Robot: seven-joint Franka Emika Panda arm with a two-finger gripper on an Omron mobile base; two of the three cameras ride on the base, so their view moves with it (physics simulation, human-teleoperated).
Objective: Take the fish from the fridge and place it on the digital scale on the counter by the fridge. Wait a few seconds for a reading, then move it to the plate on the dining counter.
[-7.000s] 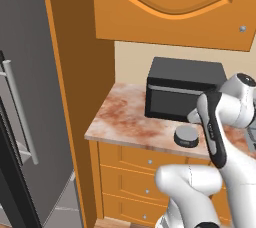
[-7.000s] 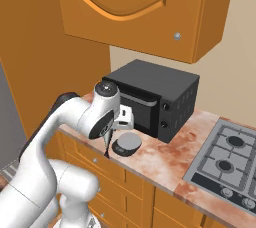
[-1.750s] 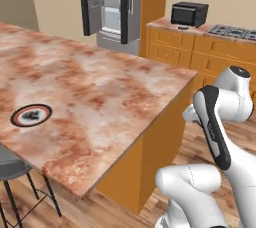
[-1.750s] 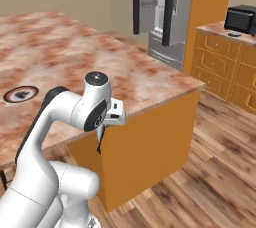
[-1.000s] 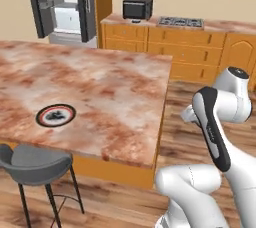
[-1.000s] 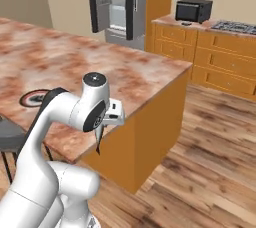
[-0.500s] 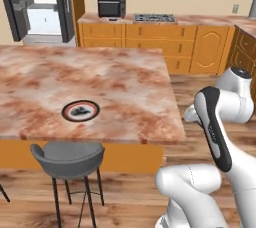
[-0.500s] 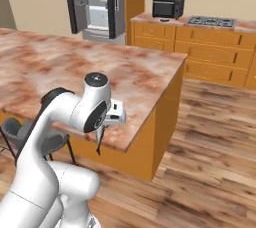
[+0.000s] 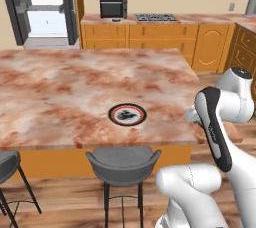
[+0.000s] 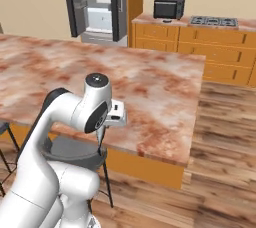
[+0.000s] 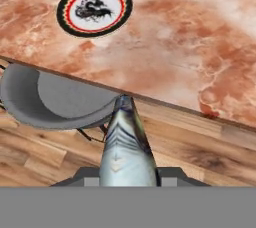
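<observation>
Fish clamped in gripper

no readable text, labels or numbers anywhere

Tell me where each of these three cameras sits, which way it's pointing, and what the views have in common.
Left base view: behind the arm to its left, facing across the dining counter toward the open fridge.
Right base view: behind the arm to its right, facing the same counter and fridge; the arm rises at lower left.
Hand view: on the hand, looking down along the gripper, shut on the fish, at a grey stool.
Shared: the plate shows in the left base and hand views.
</observation>
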